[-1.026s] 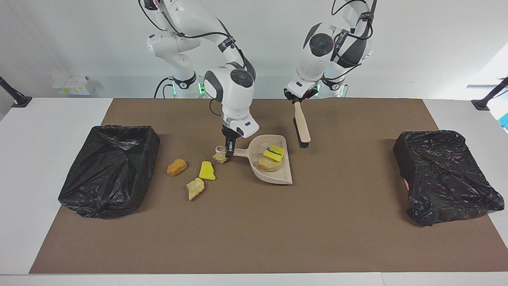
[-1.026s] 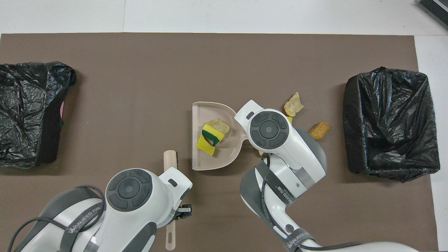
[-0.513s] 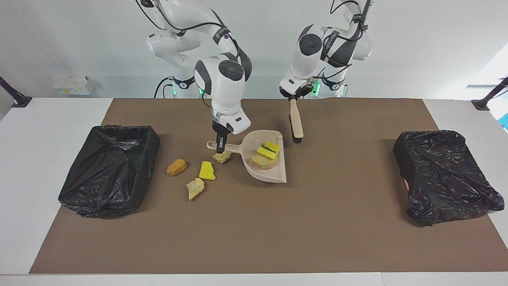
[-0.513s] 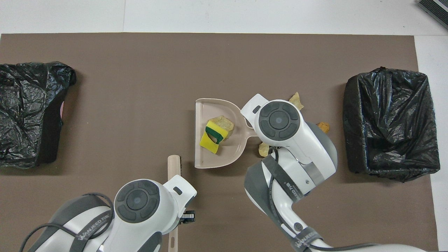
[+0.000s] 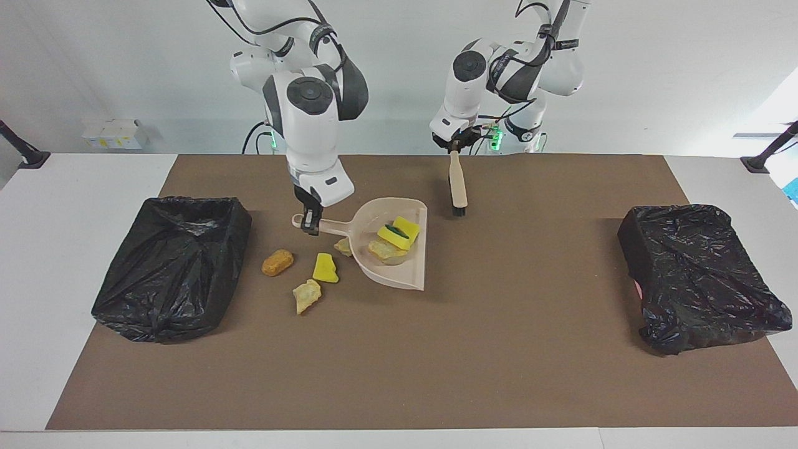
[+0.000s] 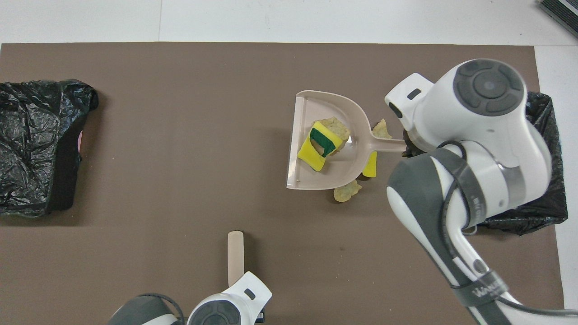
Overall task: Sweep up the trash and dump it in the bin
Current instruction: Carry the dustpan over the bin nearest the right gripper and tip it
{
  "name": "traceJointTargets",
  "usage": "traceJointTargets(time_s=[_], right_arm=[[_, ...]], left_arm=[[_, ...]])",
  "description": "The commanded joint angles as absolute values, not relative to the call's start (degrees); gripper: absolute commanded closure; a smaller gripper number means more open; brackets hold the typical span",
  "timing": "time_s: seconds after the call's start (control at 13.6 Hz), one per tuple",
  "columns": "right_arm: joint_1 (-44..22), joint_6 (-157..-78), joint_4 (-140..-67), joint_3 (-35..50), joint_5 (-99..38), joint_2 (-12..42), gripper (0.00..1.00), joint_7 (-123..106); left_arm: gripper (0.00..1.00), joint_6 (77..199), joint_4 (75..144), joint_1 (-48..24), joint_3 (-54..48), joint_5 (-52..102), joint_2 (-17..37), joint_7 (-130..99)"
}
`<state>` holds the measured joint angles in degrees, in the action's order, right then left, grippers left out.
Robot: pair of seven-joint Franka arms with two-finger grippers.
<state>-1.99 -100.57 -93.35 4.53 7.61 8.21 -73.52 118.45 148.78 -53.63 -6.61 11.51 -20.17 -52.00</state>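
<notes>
Brown mat; dustpan holds yellow wedges

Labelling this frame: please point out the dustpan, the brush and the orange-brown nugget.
dustpan [image 5: 408,274]: facing view, bare floor near its open lip.
brush [image 5: 458,187]: facing view, middle of its beige back.
orange-brown nugget [image 5: 277,262]: facing view, its centre.

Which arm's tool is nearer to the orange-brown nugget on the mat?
The right tool, shut on the dustpan handle, is up beside the orange-brown nugget. The left tool holds the brush well off toward its own end.
</notes>
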Motion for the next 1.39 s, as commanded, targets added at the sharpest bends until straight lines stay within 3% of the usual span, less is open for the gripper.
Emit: traceJointTargets(time_s=[0.0,0.66,0.95,1.1,1.32], right_arm=[[3.8,-98.6,-93.0,5.1,5.4,7.0,1.00,-79.9],[19.8,-99.2,-93.7,3.6,6.5,5.0,1.00,-97.0],[22.8,-101.5,-95.8,3.4,12.3,3.7,1.00,-97.5],[24.2,-104.7,-98.0,3.3,14.8,2.5,1.00,-97.4],[25.7,-109.9,-101.9,3.3,19.0,0.7,1.00,-97.2]], left_arm=[[1.00,121.1,151.0,-55.6,-5.9,10.7,-22.1,-53.3],[1.00,123.4,152.4,-57.9,-5.9,10.9,-21.2,-56.3],[1.00,123.8,152.6,-58.0,-5.8,11.1,-20.9,-56.2],[0.74,123.7,152.5,-57.3,-5.7,11.1,-20.3,-56.1],[0.62,123.7,152.0,-55.7,-5.6,11.1,-19.1,-54.6]])
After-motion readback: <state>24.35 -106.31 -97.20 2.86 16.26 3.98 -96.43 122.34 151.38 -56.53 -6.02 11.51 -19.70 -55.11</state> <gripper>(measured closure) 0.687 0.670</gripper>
